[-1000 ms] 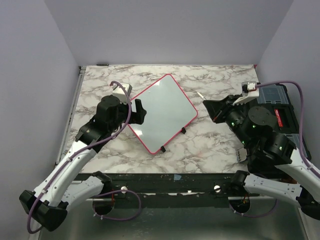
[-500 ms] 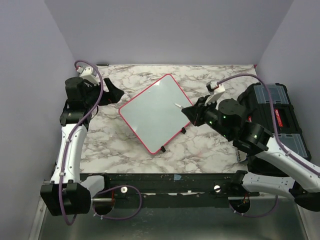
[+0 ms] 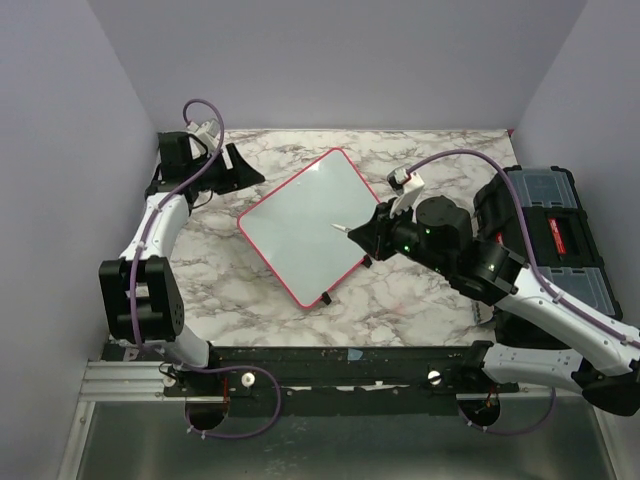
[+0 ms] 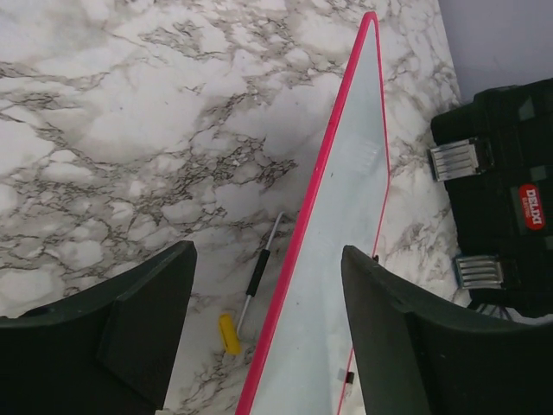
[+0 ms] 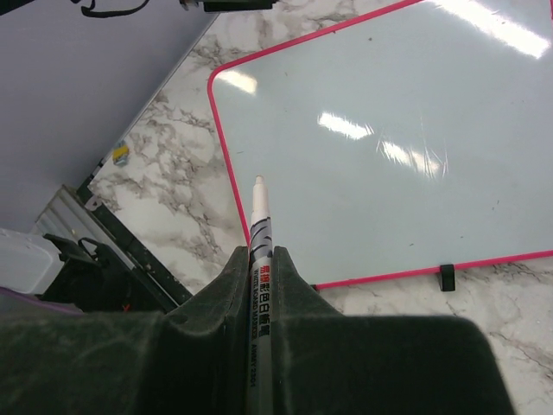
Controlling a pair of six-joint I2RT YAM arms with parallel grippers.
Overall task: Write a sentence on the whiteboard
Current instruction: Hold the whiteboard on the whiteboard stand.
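The right end effector is clamped tight on a white marker, the barrel pinched between its fingers and the tip sticking out ahead. The whiteboard is propped up at a slant in the middle of the tabletop, turned so its corners point like a diamond. It sits directly ahead of the marker tip, to the left of the right arm. The marker's long axis runs from the end effector out over the board's right-hand part, so the tip stands over white surface inside the pink frame. Whether it touches cannot be told. The right arm is plainly the nearer one.

No sentence is legible; in the right wrist view the surface reads blank apart from light glare.

The left end effector sits at the far left corner, apart from the board, its fingers spread wide with nothing between them. Beneath it, just beside the frame, lie a small yellow cap and a thin rod.

A black toolbox stands at the right edge, lid latched, its contents hidden
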